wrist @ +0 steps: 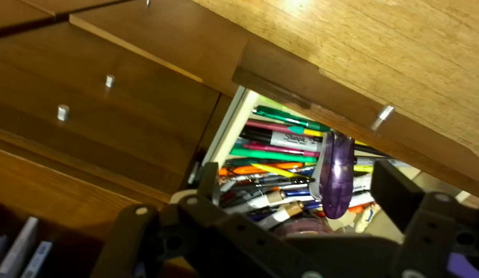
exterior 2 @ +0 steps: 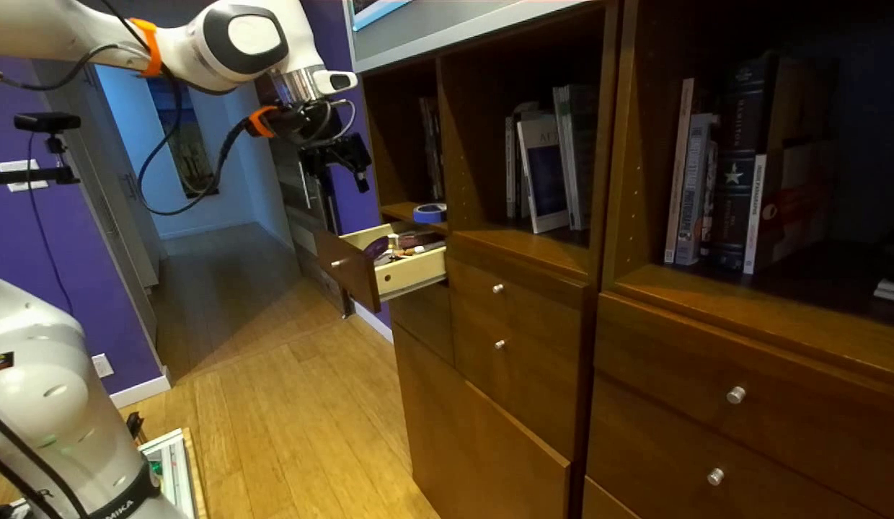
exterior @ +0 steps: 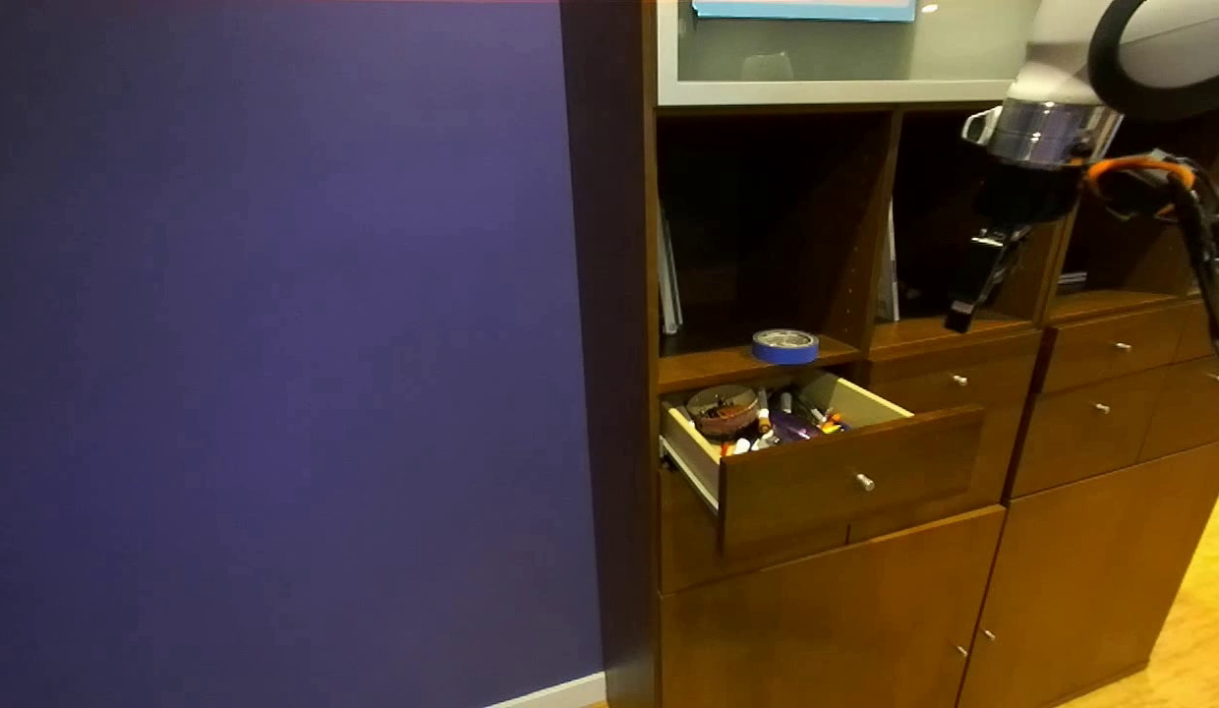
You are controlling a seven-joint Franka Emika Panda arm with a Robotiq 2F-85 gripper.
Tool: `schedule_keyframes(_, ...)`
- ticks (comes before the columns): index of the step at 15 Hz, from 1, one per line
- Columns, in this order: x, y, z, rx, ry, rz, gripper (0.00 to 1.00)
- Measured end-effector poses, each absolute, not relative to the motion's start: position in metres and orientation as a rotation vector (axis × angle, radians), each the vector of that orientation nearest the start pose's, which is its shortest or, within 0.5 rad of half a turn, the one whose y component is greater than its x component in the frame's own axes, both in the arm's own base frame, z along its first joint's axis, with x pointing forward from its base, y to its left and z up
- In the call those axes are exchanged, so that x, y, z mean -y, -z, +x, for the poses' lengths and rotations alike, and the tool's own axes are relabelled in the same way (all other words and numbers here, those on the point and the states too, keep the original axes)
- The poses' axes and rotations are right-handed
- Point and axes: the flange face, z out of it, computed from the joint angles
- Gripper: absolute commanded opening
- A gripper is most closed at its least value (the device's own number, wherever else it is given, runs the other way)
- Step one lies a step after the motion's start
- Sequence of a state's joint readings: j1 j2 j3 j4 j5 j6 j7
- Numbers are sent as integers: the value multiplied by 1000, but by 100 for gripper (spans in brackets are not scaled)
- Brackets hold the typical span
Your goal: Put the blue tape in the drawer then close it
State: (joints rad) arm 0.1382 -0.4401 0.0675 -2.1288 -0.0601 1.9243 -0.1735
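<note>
The blue tape lies flat on the shelf ledge just above and behind the open drawer; it also shows in an exterior view. It does not show in the wrist view. The brown wooden drawer is pulled out, with a pale knob on its front; it shows in an exterior view and in the wrist view. My gripper is in the air above the drawer, apart from the tape. In the wrist view my gripper has its fingers wide apart with nothing held between them.
The drawer holds pens, markers, a purple object and a round container. Books stand in the open shelves beside it. Closed drawers with knobs lie alongside. A purple wall borders the cabinet.
</note>
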Motion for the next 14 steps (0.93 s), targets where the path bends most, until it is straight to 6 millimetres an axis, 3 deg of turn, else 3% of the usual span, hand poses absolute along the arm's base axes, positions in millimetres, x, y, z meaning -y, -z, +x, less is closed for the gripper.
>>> schedule_keyframes(3,-117,-587,461,824,464,-3083,100)
schedule_keyframes(6,-129,-574,484,921,482,-3051,100)
schedule_keyframes(11,-130,-577,489,935,492,-3045,100)
schedule_keyframes(14,-131,-574,498,1053,550,-2999,100)
